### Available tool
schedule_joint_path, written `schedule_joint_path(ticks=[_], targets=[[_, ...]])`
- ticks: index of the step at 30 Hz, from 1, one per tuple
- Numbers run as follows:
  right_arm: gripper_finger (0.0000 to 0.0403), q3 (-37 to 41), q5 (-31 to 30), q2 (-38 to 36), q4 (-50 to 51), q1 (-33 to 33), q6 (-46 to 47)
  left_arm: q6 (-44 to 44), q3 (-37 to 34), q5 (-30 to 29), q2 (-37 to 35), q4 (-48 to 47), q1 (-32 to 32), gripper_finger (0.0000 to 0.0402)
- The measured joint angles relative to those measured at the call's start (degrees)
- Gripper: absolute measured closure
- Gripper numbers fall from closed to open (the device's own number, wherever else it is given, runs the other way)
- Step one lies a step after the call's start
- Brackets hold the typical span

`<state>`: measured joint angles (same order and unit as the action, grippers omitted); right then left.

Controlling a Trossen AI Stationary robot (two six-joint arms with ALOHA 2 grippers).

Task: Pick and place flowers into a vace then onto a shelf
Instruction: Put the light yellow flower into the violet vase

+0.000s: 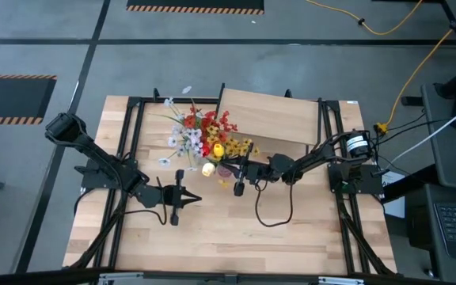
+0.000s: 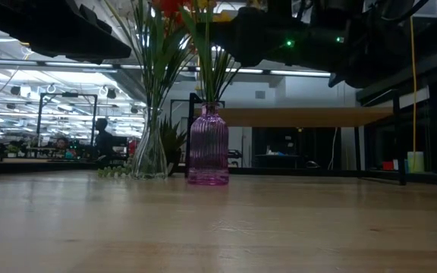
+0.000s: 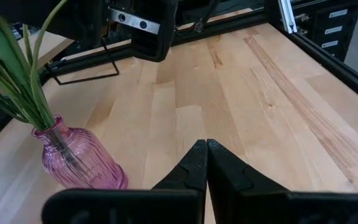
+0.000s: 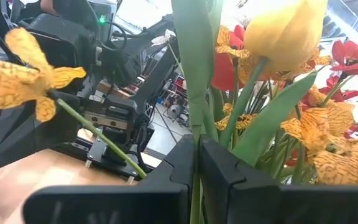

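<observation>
A pink ribbed vase (image 2: 208,145) stands on the tabletop with green stems in its neck. Their blossoms include a yellow tulip (image 4: 286,30), red blooms and orange ones (image 4: 23,74). These flowers (image 1: 220,149) show in the high view beside the shelf. My right gripper (image 4: 196,157) reaches in from the table's right at blossom height, shut on one stem. A clear glass vase (image 2: 150,148) with more flowers (image 1: 184,131) stands just behind. My left gripper (image 3: 206,148) hovers shut and empty, nearer the table's front, pointing past the pink vase (image 3: 73,160). My right gripper pinches one broad green stem (image 4: 195,118) of the flowers between its two fingers, just below the blossoms. The fingers come about level from the table's right and lie across the upright stem. The stems run down into the pink vase, which stands on the table.
The shelf (image 1: 271,117), a light board on thin black legs, stands at the table's far right, close behind the flowers. A black frame (image 1: 125,142) runs along the table's edges. A dark cable (image 1: 271,214) droops from the right arm. Bare wood (image 1: 236,245) lies toward the near edge.
</observation>
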<state>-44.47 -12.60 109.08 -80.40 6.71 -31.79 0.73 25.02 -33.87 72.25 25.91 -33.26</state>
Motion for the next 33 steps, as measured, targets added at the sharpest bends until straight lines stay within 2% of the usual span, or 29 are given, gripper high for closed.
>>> schedule_joint_path(ticks=[3, 10, 14, 21, 27, 33], targets=[[0.0378, 0.00, -1.51, -0.02, -0.02, 0.79, -0.97, 0.13, 0.00, 0.02, 0.00, 0.00, 0.00, 0.0400], [0.0377, 0.00, -9.61, -0.26, -0.28, 4.33, -7.05, 0.15, 0.00, 0.09, -0.01, -0.01, 0.00, 0.0396], [0.0377, 0.00, -14.59, -0.37, -0.33, 4.60, -7.58, 0.66, 0.00, 0.09, -0.01, 0.01, 0.00, 0.0400], [0.0377, 0.00, -16.36, -0.58, 0.03, 4.82, -7.54, 2.02, 0.00, 0.09, -0.02, 0.00, 0.00, 0.0397], [0.0377, 0.00, -27.20, -1.06, 0.48, 6.67, -7.53, 1.62, 0.00, 0.07, -0.02, -0.02, 0.00, 0.0400], [0.0377, 0.00, -35.12, -1.44, 0.50, 8.35, -7.59, 1.53, 0.00, 0.04, -0.02, -0.22, 0.00, 0.0397]])
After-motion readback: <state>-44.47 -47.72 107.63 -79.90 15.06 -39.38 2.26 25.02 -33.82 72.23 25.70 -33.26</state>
